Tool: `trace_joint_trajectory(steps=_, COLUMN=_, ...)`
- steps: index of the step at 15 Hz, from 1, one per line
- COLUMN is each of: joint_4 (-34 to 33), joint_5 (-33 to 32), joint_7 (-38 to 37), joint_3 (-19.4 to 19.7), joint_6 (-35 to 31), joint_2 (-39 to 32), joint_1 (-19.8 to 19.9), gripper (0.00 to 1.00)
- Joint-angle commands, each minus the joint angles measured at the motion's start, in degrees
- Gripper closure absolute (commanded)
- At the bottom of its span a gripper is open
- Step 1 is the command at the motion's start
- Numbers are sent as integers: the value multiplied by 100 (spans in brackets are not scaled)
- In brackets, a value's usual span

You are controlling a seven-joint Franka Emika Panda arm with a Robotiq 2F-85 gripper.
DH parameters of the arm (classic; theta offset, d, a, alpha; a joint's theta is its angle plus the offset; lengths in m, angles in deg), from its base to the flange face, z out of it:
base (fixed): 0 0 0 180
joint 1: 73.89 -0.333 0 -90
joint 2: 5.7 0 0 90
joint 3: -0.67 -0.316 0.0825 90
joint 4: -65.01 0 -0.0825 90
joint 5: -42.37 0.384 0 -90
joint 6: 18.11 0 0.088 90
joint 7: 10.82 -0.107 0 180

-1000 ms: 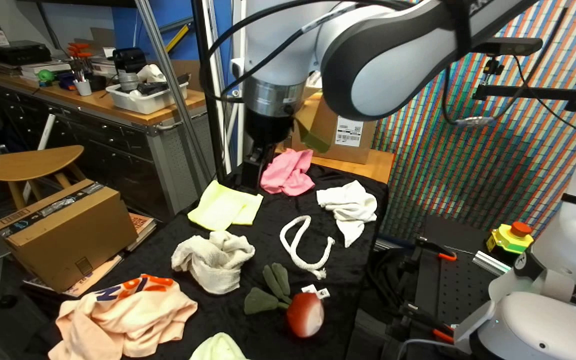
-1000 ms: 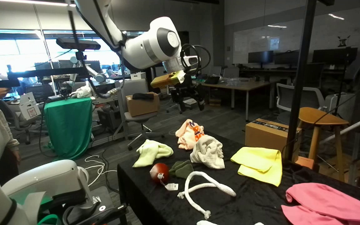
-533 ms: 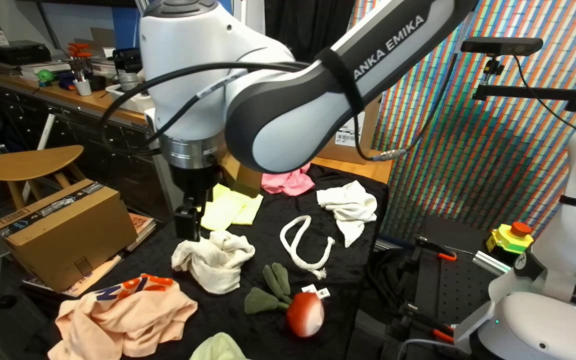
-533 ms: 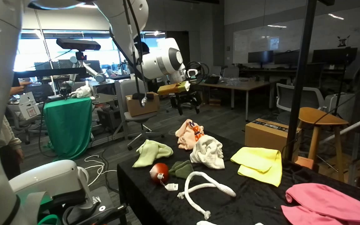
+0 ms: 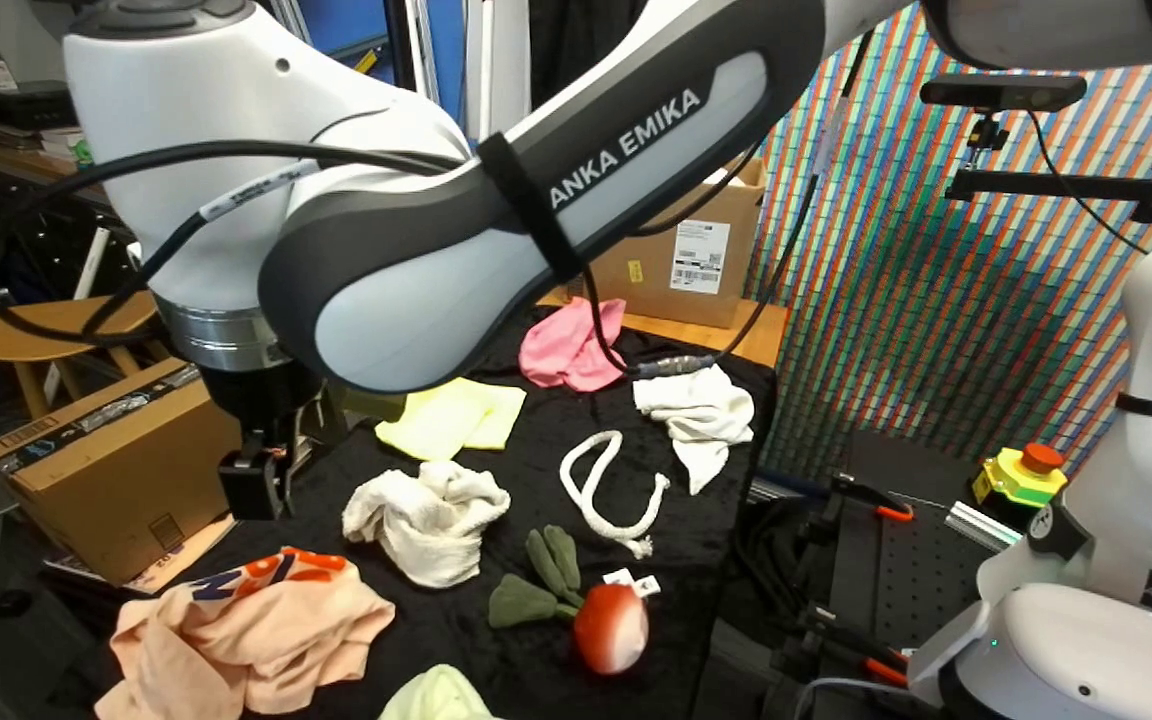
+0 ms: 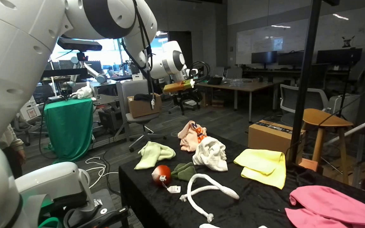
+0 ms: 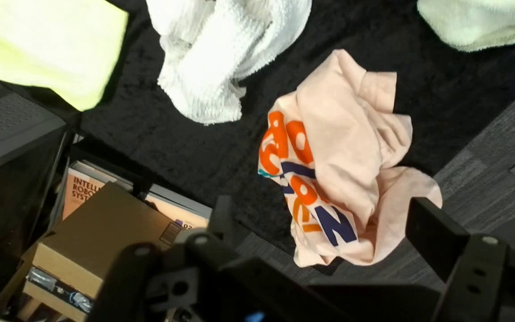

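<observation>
Two fingers [image 7: 438, 239] stand wide apart in the lower part of the wrist view, gripping nothing; the peach cloth [image 7: 347, 143] lies crumpled right of centre, with a white towel [image 7: 221, 58] at top centre and a yellow cloth [image 7: 47, 49] upper left. In an exterior view, the gripper [image 5: 271, 498] hangs at left, apart from the peach cloth at lower left. In an exterior view, the peach cloth [image 6: 187, 137] sits mid-frame on the black table [image 6: 252, 202], below the gripper. Judging progress: no grip is made yet, all three fabrics lie loose, and any lifting remains undone.
</observation>
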Motion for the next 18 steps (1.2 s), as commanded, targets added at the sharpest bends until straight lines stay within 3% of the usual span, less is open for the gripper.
trace_joint_trajectory(steps=1, joint_4=-657, joint_5=-43, joint_7=25, joint_3=271, joint_6=-542, joint_2=-680, joint_1=-301, gripper=0)
trace_joint_trajectory(steps=8, joint_4=-844, joint_5=83, joint_7=26, joint_3=590, joint_6=-1760, joint_2=-1463, joint_1=-518, gripper=0)
trace_joint_trajectory(steps=18, joint_4=-1619, joint_5=755, joint_7=-36, joint_3=667, joint_6=-1740, joint_2=-2342, joint_1=-503, gripper=0)
